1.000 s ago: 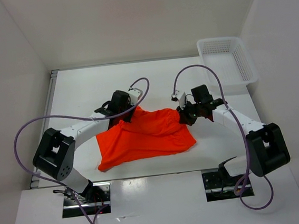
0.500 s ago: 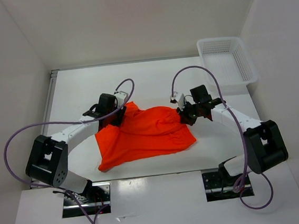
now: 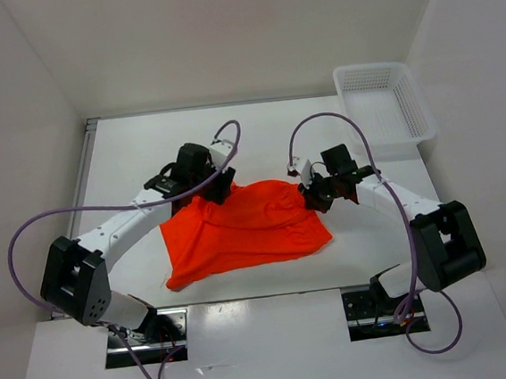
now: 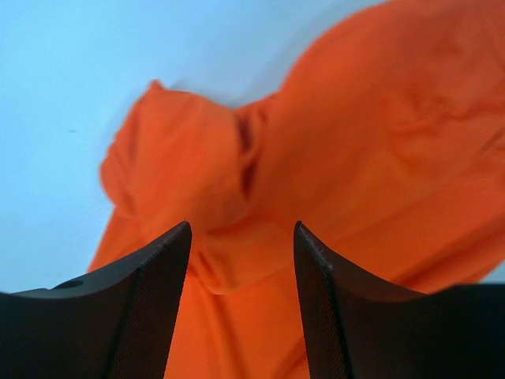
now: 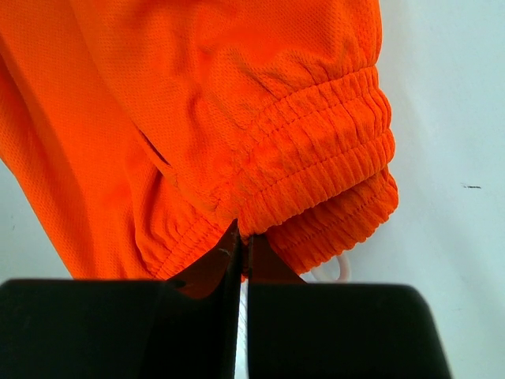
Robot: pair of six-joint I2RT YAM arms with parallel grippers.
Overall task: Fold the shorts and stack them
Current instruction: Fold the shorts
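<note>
Above: the shorts [image 3: 239, 231] lie on the desk [image 3: 124, 157], their long axis spanning from left pincer [image 3: 220, 191] to right pincer [image 3: 314, 198]. Left wrist: jaws apart and empty, cloth just ahead. Right wrist: jaws clamped on the waistband [image 5: 316, 158].

Walls: plain white back wall [image 3: 238, 38], left wall [image 3: 5, 133] and right wall [image 3: 485, 86] boxing it in | Furniture: white table [image 3: 141, 146], metal rail [image 3: 85, 170] along its left edge | Far right corner: white mesh basket [image 3: 368, 66] | Light: even, soft, faint shadows
</note>
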